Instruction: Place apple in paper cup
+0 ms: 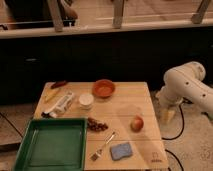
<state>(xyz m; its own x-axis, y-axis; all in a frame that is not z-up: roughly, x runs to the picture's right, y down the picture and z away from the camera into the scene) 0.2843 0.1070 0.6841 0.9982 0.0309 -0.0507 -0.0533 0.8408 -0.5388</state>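
Observation:
The apple (137,123), small, round and reddish-orange, lies on the right part of the wooden table (135,97). The paper cup (86,101), small and white, stands upright left of the table's middle, well apart from the apple. My white arm (186,82) reaches in from the right. Its gripper (168,114) hangs beside the table's right edge, to the right of the apple and a little farther back, not touching it. Nothing shows in the gripper.
An orange-brown bowl (104,88) stands behind the cup. A dark red fruit cluster (96,125), a fork (102,146) and a blue sponge (121,150) lie near the front. A green tray (51,142) fills the front left. A white packet (61,104) and small items lie far left.

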